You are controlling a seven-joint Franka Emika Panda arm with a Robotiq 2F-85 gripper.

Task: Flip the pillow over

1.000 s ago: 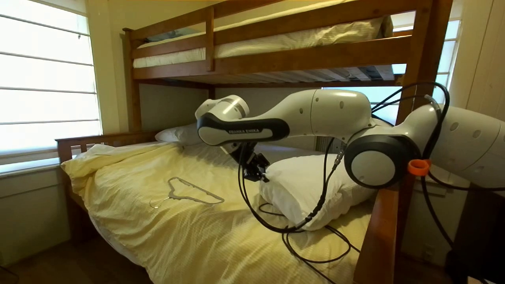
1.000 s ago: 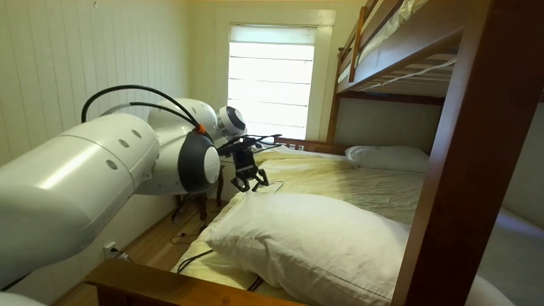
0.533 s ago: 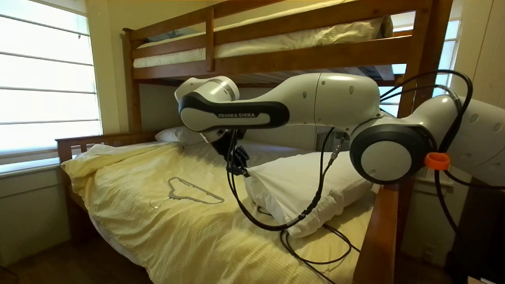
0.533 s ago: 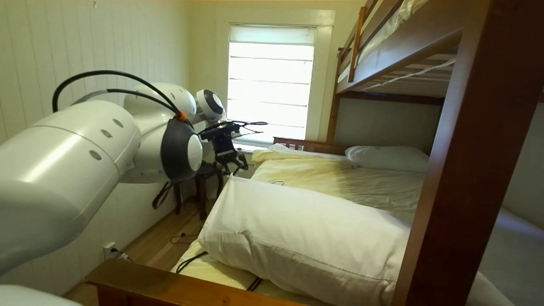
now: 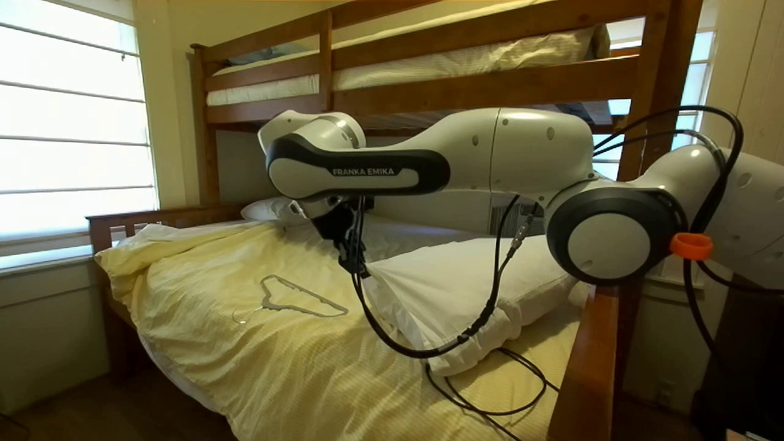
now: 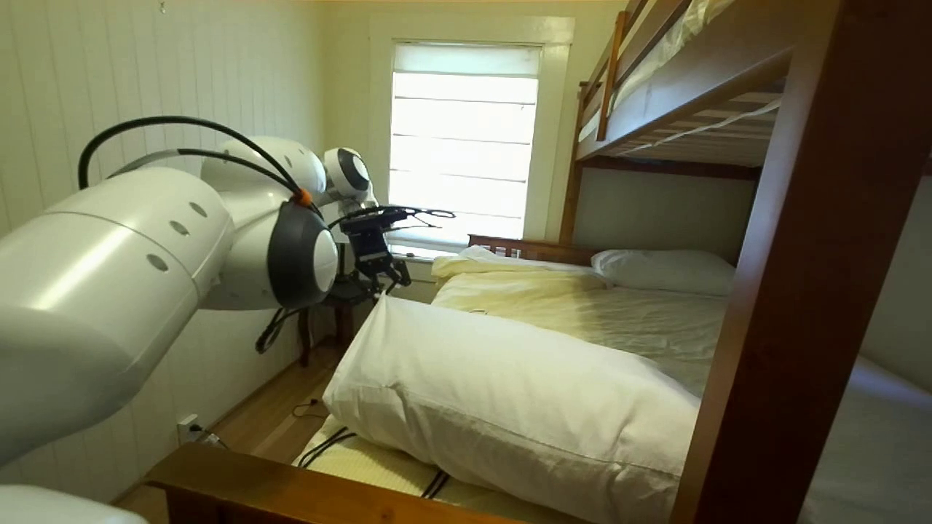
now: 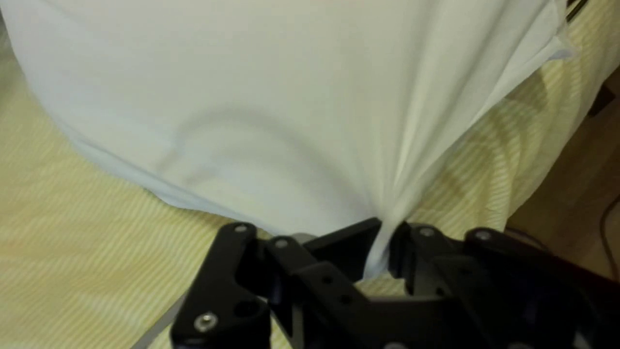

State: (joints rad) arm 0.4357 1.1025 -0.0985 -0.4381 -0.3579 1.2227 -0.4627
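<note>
The large plump cream-white pillow [image 5: 453, 275] lies on the yellow bedsheet [image 5: 257, 361] at the bed's end. It also shows in an exterior view [image 6: 510, 386] and fills the top of the wrist view [image 7: 271, 97]. My gripper [image 7: 387, 237] is shut on a bunched corner of the pillow; the fabric runs in tight folds into the fingers. In both exterior views the gripper [image 5: 361, 269] [image 6: 389, 287] sits at the pillow's corner, which is drawn up to a raised point. The rest of the pillow rests on the bed. Its underside is hidden.
A smaller, flatter white pillow [image 6: 662, 271] lies at the bed's far end. A grey hanger [image 5: 306, 300] lies on the sheet. Black cables [image 5: 490, 404] lie by the large pillow. A wooden end rail [image 5: 591, 367], a bunk post [image 6: 772, 291] and the upper bunk [image 5: 429, 92] frame the area.
My gripper has moved left in both exterior views, with the pillow's corner held in it. The corner is pulled further out, the pillow has shifted left, and the arm has risen.
</note>
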